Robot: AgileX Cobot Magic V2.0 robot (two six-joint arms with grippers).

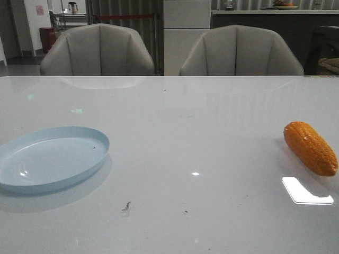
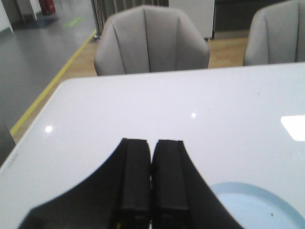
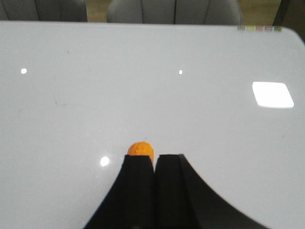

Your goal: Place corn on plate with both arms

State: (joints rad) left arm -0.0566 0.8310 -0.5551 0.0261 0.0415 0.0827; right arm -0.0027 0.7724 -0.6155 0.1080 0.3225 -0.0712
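Observation:
The orange corn (image 1: 310,148) lies on the white table at the right, its broad end toward the near right. The pale blue plate (image 1: 50,159) sits at the left and holds nothing. Neither gripper shows in the front view. In the left wrist view my left gripper (image 2: 152,143) is shut and empty, and the plate's rim (image 2: 257,193) shows beside its fingers. In the right wrist view my right gripper (image 3: 154,157) is shut and empty, with one end of the corn (image 3: 141,149) peeking out just beyond its fingertips; the rest of the cob is hidden by the fingers.
Two grey chairs (image 1: 98,50) (image 1: 241,53) stand behind the table's far edge. A small dark speck (image 1: 126,206) lies on the table near the front. Bright light reflections (image 1: 306,191) sit on the glossy top near the corn.

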